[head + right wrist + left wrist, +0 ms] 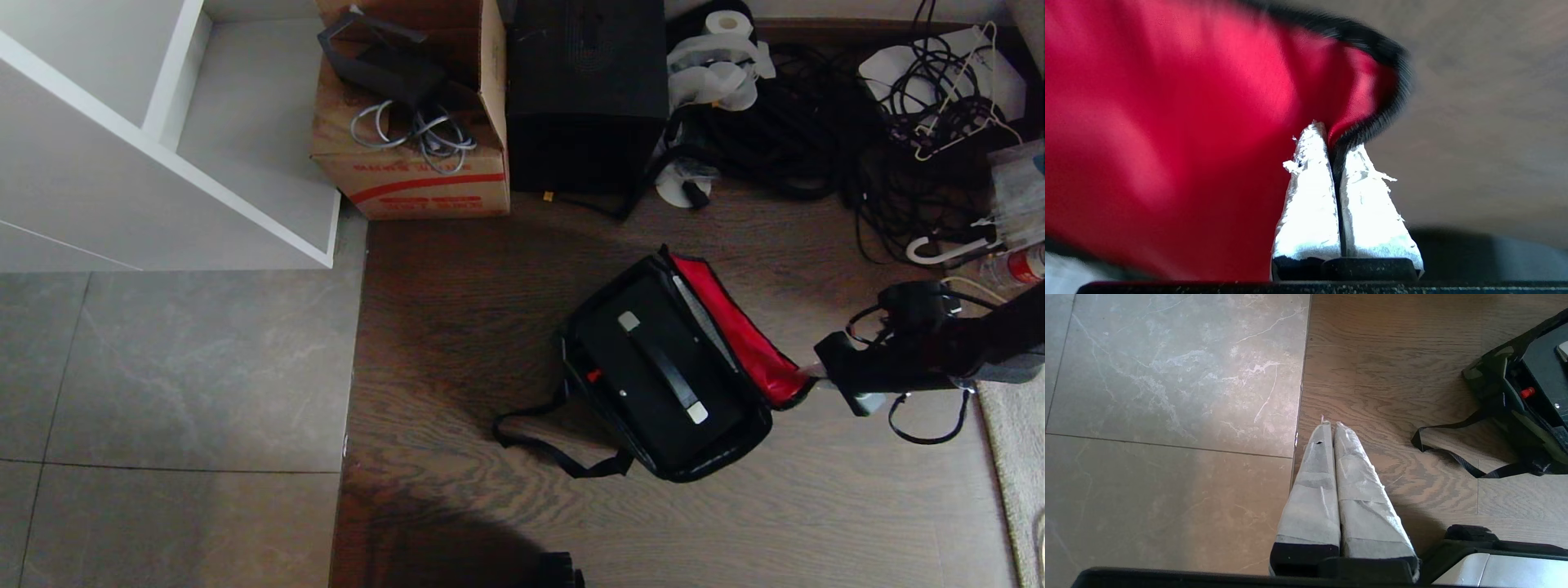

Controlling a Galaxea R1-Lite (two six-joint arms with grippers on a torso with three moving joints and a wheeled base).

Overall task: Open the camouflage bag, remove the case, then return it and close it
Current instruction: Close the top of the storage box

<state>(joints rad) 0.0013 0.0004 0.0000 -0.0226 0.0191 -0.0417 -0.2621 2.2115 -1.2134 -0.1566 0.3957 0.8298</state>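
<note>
The camouflage bag (pixel 755 431) lies open on the wooden floor, and its red-lined lid (pixel 739 331) is folded out to the right. Inside it lies the case (pixel 653 367), flat and black, with a strap handle (pixel 663 365) ending in silver fittings. My right gripper (pixel 812 371) is at the lid's near right corner. In the right wrist view this gripper (pixel 1333 136) is shut on the lid's black-trimmed edge (pixel 1372 122). My left gripper (pixel 1331 424) hangs shut and empty over the floor, left of the bag (pixel 1494 384). The black shoulder strap (pixel 555 453) trails left.
Along the back stand a brown cardboard box (pixel 416 122) with cables, a tall black box (pixel 584 90) and a tangle of black cords (pixel 816 122). A white shelf unit (pixel 163 122) is at the back left, with grey tile (pixel 163 367) before it. A rug edge (pixel 1016 457) lies far right.
</note>
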